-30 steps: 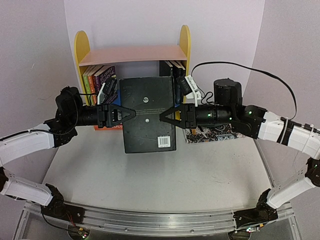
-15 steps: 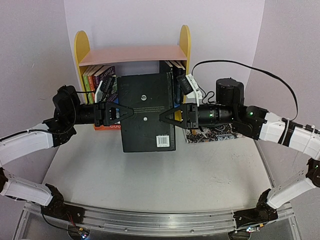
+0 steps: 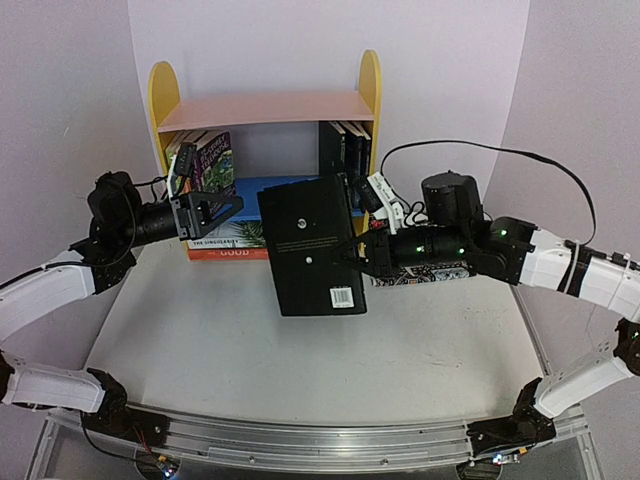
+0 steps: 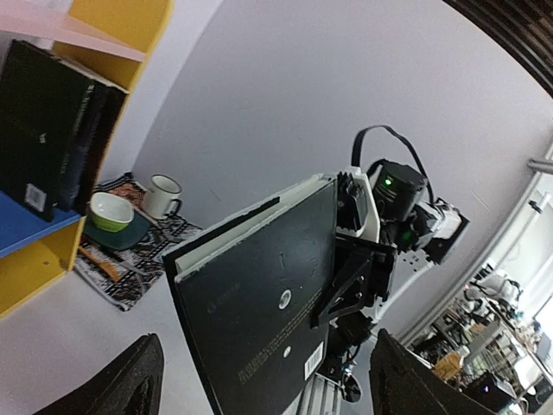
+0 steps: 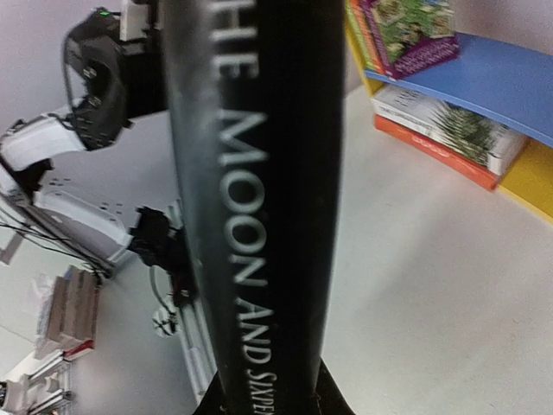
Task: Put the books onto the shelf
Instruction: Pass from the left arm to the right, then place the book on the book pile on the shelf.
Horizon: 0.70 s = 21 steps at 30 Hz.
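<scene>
Right claw (image 3: 350, 256) is clamped on the right edge of a black book (image 3: 312, 245), holding it tilted above the surface (image 3: 230, 340) in front of the shelf (image 3: 262, 108), with its barcode toward the near edge. Left claw (image 3: 226, 212) stands wide open just left of the book, not touching it. On the blue board (image 3: 270, 182), colourful books (image 3: 208, 160) lean at the left and dark books (image 3: 345, 150) stand at the right. Flat books (image 3: 225, 243) are stacked below it. A mat (image 4: 177, 229) with a mug (image 4: 160, 195) and a bowl (image 4: 110, 210) lies right of the shelf.
</scene>
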Each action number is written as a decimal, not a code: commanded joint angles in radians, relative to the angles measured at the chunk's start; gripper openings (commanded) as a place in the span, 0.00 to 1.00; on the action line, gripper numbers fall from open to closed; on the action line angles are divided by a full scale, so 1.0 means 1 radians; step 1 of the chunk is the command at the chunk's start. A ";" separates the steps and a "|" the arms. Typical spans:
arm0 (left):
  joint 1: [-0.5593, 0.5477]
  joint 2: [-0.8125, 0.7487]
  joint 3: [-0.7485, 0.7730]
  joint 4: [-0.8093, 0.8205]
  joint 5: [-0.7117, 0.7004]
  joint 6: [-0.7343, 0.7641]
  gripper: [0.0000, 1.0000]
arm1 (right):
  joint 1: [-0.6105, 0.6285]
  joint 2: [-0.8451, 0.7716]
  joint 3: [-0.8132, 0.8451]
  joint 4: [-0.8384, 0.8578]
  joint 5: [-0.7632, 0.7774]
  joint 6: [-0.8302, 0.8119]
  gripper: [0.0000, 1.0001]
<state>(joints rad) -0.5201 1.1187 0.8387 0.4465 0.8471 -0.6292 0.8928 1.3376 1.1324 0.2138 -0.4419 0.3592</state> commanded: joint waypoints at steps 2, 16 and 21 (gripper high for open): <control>0.026 -0.145 -0.037 -0.183 -0.244 0.199 0.86 | -0.005 -0.071 -0.001 -0.012 0.313 -0.151 0.00; 0.028 -0.239 -0.094 -0.315 -0.421 0.340 0.88 | -0.005 0.164 0.088 0.188 0.654 -0.199 0.00; 0.028 -0.269 -0.091 -0.359 -0.450 0.380 0.88 | -0.006 0.230 0.120 0.315 0.721 -0.257 0.00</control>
<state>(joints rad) -0.4946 0.8906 0.7357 0.1036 0.4408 -0.3092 0.8879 1.5684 1.1400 0.2356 0.1707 0.1673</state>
